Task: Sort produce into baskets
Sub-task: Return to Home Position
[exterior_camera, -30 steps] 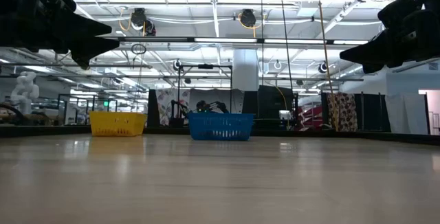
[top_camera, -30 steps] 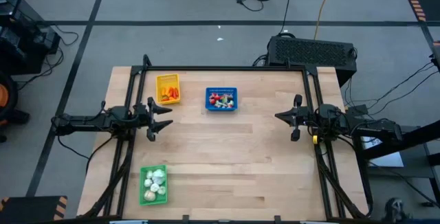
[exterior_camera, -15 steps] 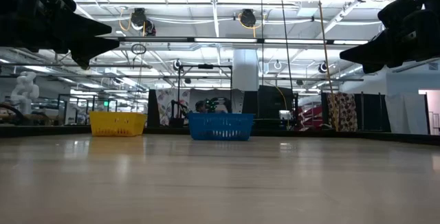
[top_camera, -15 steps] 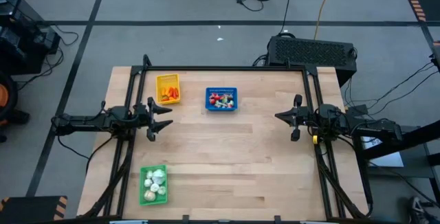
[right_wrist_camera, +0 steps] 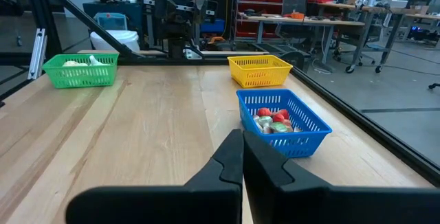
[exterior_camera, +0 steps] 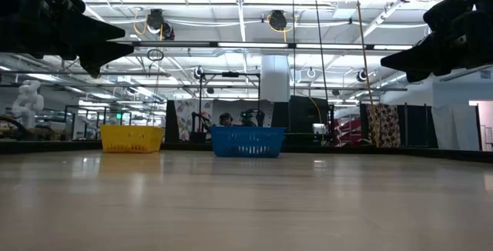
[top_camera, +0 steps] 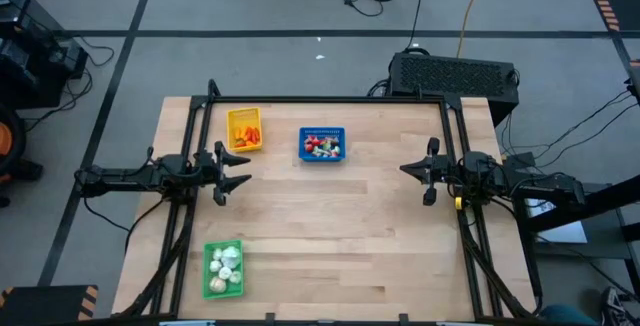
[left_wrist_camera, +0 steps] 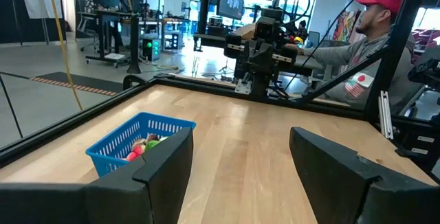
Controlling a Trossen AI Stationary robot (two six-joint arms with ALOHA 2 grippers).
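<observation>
Three small baskets stand on the wooden table. The yellow basket point(top_camera: 245, 129) at the far left holds orange carrot-like pieces. The blue basket point(top_camera: 322, 144) at the far middle holds red-and-white pieces point(right_wrist_camera: 272, 121). The green basket point(top_camera: 223, 268) at the near left holds whitish garlic-like bulbs. My left gripper point(top_camera: 240, 171) hangs above the table's left side, open and empty. My right gripper point(top_camera: 407, 171) hangs above the right side, shut and empty.
A dark metal frame point(top_camera: 330, 99) runs along the table's far edge and sides. A person in a red cap point(left_wrist_camera: 375, 25) sits beyond the table's right side, behind the right arm. The middle of the table point(top_camera: 340, 226) is bare wood.
</observation>
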